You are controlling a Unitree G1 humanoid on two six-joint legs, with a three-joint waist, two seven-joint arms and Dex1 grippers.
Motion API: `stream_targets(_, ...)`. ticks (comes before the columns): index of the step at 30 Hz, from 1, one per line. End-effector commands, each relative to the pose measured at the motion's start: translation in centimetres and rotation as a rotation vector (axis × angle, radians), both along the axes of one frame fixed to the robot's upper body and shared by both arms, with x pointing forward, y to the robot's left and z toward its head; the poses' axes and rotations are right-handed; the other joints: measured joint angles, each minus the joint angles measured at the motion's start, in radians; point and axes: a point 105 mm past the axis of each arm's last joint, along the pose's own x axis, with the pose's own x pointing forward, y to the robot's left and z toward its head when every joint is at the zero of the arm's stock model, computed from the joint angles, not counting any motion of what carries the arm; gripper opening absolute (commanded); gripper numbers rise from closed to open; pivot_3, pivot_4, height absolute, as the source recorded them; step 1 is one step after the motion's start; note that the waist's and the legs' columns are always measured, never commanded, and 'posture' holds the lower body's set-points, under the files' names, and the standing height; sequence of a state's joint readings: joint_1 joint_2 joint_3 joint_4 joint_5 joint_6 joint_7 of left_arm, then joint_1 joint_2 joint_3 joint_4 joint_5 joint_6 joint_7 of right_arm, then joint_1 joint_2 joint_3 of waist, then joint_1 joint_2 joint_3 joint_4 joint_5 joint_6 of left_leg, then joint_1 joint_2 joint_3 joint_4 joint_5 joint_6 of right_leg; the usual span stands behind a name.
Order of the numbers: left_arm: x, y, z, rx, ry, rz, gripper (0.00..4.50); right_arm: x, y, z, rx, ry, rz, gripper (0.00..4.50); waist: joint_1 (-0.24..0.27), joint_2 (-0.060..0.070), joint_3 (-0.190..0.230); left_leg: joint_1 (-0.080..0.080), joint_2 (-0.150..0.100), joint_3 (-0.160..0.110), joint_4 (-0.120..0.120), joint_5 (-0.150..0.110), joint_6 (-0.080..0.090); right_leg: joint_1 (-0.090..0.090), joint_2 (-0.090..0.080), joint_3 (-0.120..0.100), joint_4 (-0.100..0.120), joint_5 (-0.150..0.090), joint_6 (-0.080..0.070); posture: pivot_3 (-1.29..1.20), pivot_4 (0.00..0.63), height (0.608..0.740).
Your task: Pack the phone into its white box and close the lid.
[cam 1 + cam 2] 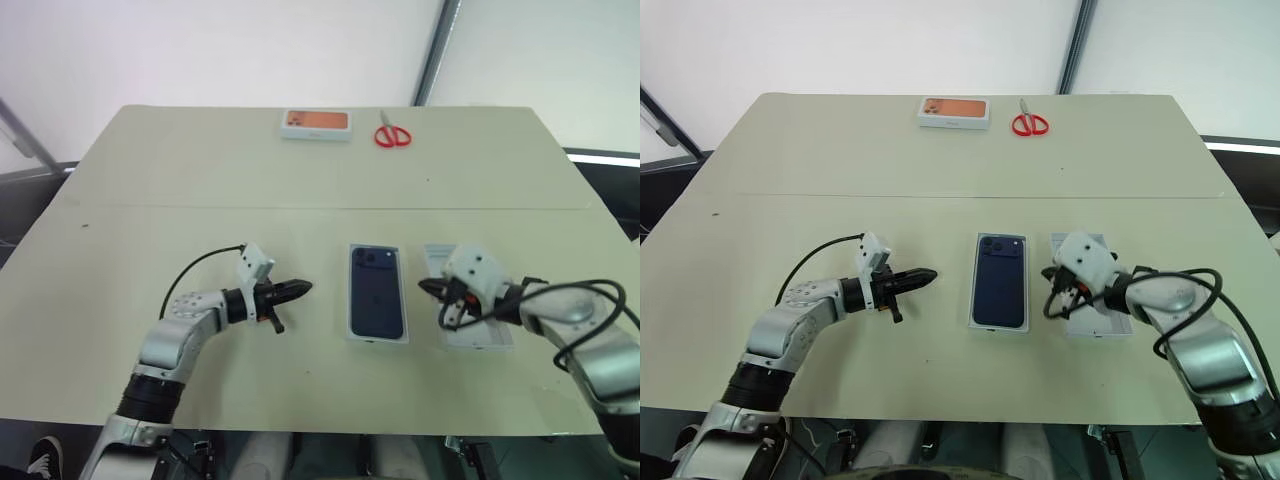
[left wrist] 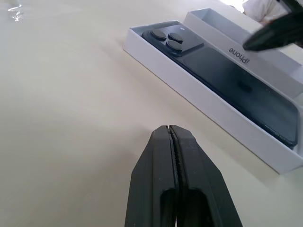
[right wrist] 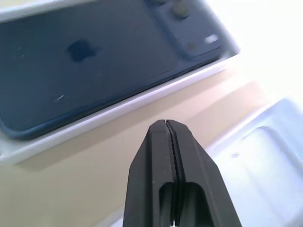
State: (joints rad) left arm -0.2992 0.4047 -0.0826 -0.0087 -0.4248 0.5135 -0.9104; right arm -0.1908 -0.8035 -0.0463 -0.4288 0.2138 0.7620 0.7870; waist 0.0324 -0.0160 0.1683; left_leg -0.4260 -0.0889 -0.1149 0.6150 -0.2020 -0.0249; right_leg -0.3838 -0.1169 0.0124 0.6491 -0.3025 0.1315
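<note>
The dark navy phone (image 1: 377,290) lies back up inside the shallow white box (image 1: 378,341) at the table's middle front. Just right of it sits the lid (image 1: 482,336), open side up, partly covered by my right wrist. My right gripper (image 1: 425,288) is shut and empty, its tips hanging over the gap between box and lid. The right wrist view has those tips (image 3: 164,124) above bare table, with the phone (image 3: 80,56) beyond. My left gripper (image 1: 305,287) is shut and empty, a short way left of the box and pointing at it; its tips (image 2: 169,128) are off the box wall.
A white box with an orange picture (image 1: 317,123) and red-handled scissors (image 1: 392,134) lie at the table's far edge. A white surface with a rounded recess (image 3: 265,156) lies beside the right gripper's tips.
</note>
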Motion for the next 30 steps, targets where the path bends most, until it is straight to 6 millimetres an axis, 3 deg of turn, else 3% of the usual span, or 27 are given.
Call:
stream_targets(1, 0.8, 1.5, 2.5, 0.009, -0.116, 0.006, 1.76, 0.5, -0.7, 1.6, 0.057, -0.016, -0.059, 0.88, 0.003, 0.0, 0.0, -0.001, 0.0, 0.0, 0.0, 0.0, 0.0, -0.001, 0.0, 0.0, 0.0, 0.0, 0.0, 0.0, 0.15, 0.74)
stream_targets(6, 1.0, 3.9, 3.1, 0.031, -0.153, -0.016, 4.2, 0.5, -1.1, 2.3, 0.074, 0.028, -0.134, 3.38, 0.001, 0.001, 0.0, -0.002, 0.0, 0.0, -0.002, 0.0, 0.0, -0.003, 0.0, 0.0, 0.0, 0.0, 0.0, 0.0, 0.15, 0.74)
stream_targets(7, 0.9, 4.3, 3.1, 0.04, -0.163, -0.024, 4.5, 0.4, -1.2, 2.2, 0.072, 0.044, -0.154, 3.87, 0.0, 0.001, 0.0, -0.002, 0.0, 0.0, -0.002, 0.0, 0.0, -0.003, 0.0, 0.001, 0.0, 0.0, 0.0, 0.0, 0.15, 0.74)
stream_targets(8, 0.8, 4.6, 3.2, 0.051, -0.186, -0.04, 4.5, 0.3, -1.3, 2.1, 0.079, 0.073, -0.182, 4.46, 0.0, 0.001, 0.0, -0.002, 0.0, 0.0, -0.002, 0.0, 0.0, -0.004, -0.001, 0.001, 0.0, 0.0, 0.0, 0.0, 0.15, 0.74)
stream_targets(12, -0.5, 4.5, 4.5, 0.023, -0.268, -0.139, 4.5, -1.0, -2.0, 0.8, 0.124, 0.209, -0.354, 4.46, 0.0, 0.001, 0.001, -0.002, 0.0, 0.0, -0.002, 0.0, 0.0, -0.004, -0.001, 0.001, 0.0, 0.0, 0.0, 0.0, 0.15, 0.74)
stream_targets(16, -1.1, 4.2, 4.7, 0.02, -0.321, -0.181, 4.5, -2.4, -1.0, -0.2, 0.125, 0.268, -0.414, 4.46, 0.001, 0.001, 0.0, -0.003, 0.001, 0.0, -0.002, 0.0, 0.0, -0.005, -0.002, 0.001, 0.0, 0.0, 0.0, 0.0, 0.15, 0.74)
stream_targets(25, -1.1, 3.2, 4.0, 0.02, -0.338, -0.189, 4.5, -3.7, -0.6, -2.2, 0.124, 0.247, -0.541, 4.46, 0.001, 0.001, 0.0, -0.003, 0.0, 0.001, -0.002, 0.0, 0.0, -0.005, -0.001, 0.002, 0.0, 0.0, 0.0, 0.0, 0.15, 0.74)
stream_targets(30, -1.3, 2.8, 3.6, 0.024, -0.341, -0.181, 4.5, -3.1, -0.4, -2.2, 0.157, 0.218, -0.595, 4.46, -0.01, 0.001, 0.0, -0.002, 0.0, 0.001, -0.001, 0.0, 0.0, -0.005, 0.0, 0.001, 0.001, 0.0, 0.0, 0.0, 0.15, 0.74)
